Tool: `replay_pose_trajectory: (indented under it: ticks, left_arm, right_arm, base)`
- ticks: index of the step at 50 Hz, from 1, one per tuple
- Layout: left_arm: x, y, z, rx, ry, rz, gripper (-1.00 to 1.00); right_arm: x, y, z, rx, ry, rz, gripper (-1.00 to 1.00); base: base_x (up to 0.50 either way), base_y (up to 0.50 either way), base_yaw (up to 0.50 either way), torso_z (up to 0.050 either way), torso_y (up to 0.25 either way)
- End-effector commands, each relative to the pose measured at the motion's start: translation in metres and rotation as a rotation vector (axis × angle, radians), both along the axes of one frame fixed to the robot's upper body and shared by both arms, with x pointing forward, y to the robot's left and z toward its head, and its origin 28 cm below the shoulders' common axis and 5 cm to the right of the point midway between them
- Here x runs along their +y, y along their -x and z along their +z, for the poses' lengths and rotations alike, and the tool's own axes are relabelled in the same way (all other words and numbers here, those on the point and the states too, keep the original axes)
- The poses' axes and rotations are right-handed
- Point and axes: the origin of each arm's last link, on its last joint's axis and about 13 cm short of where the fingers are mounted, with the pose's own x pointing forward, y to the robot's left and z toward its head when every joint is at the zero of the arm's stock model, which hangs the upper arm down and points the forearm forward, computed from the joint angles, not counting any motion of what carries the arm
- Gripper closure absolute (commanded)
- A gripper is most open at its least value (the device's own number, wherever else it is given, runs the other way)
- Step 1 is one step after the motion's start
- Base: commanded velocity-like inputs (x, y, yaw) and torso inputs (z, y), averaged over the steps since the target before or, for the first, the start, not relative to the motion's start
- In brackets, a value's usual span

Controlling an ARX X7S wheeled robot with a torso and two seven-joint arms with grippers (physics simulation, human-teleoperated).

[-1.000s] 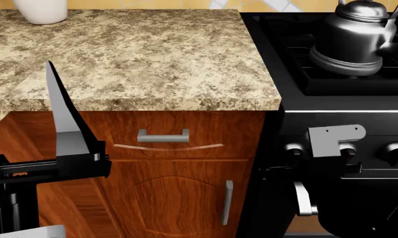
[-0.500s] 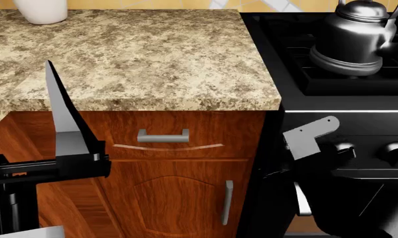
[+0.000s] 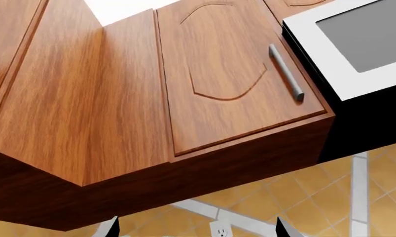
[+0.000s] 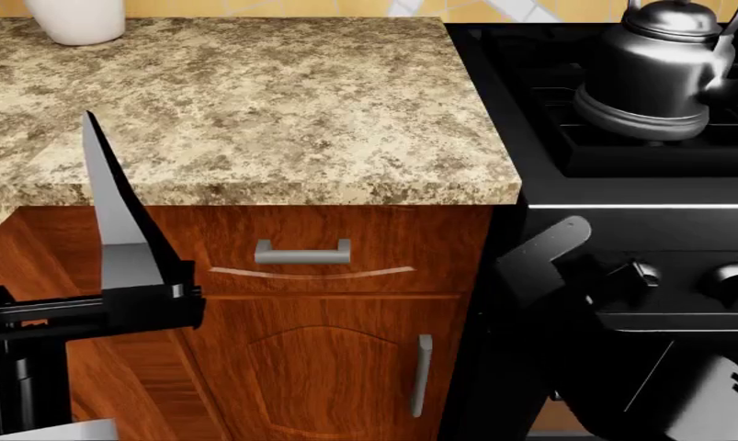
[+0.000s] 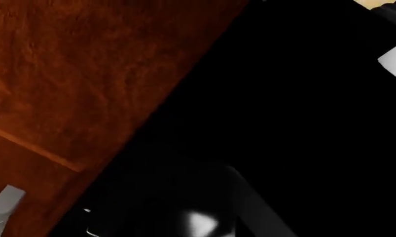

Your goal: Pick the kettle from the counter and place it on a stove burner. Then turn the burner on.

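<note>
1. Rotated and darker than a second ago, the right gripper [image 4: 552,257] sits against the range's knob row; its opening cannot be told.
2. Left gripper [image 4: 123,230] points upward, fingers spread, empty.
3. Kettle [image 4: 661,73] stands on the stove burner [image 4: 589,124], off the counter [image 4: 246,101].

- No text, label, brand, number or sign that I can read in any of my three views.
- Range knobs [image 4: 732,280] in my head view: no readable markings.
- Kettle [image 4: 657,73]: plain metal, no lettering I can see.
</note>
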Motion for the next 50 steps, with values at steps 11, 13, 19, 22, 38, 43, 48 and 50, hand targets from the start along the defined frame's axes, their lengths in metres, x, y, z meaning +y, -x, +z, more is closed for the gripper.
replay_pose_trajectory:
  ticks: [11, 13, 19, 22, 38, 43, 48, 50]
  left_arm:
    - [-0.004, 0.002, -0.001, 0.01, 0.049, -0.014, -1.0]
    - [-0.004, 0.002, -0.001, 0.01, 0.049, -0.014, -1.0]
    - [-0.004, 0.002, -0.001, 0.01, 0.049, -0.014, -1.0]
    - [-0.004, 0.002, -0.001, 0.009, 0.049, -0.013, -1.0]
    - [-0.004, 0.002, -0.001, 0.008, 0.048, -0.013, -1.0]
    - [-0.004, 0.002, -0.001, 0.008, 0.048, -0.013, -1.0]
    - [-0.004, 0.002, -0.001, 0.007, 0.048, -0.012, -1.0]
    - [-0.004, 0.002, -0.001, 0.007, 0.048, -0.012, -1.0]
  right_arm:
    - [-0.001, 0.003, -0.013, 0.195, 0.007, 0.047, 1.0]
    - [-0.001, 0.004, -0.013, 0.199, 0.017, 0.049, 1.0]
    - [-0.001, 0.004, -0.013, 0.21, 0.043, 0.054, 1.0]
    - [-0.002, 0.005, -0.013, 0.216, 0.055, 0.056, 1.0]
    - [-0.004, 0.01, -0.007, 0.215, 0.107, 0.056, 1.0]
    - [-0.006, 0.016, 0.003, 0.153, 0.073, 0.053, -1.0]
    - [-0.008, 0.026, 0.009, 0.101, 0.042, 0.04, -1.0]
    - [-0.008, 0.032, 0.011, 0.08, 0.027, 0.037, -1.0]
  base:
    - [0.01, 0.0, 0.01, -0.008, 0.0]
    - [0.01, 0.0, 0.0, -0.011, 0.0]
    - [0.01, 0.0, 0.0, -0.008, 0.0]
    - [0.01, 0.0, 0.0, -0.008, 0.0]
    - [0.0, 0.0, 0.0, -0.007, 0.0]
    - [0.0, 0.0, 0.0, -0.007, 0.0]
    - [0.0, 0.0, 0.0, -0.004, 0.0]
    - [0.0, 0.0, 0.0, -0.005, 0.0]
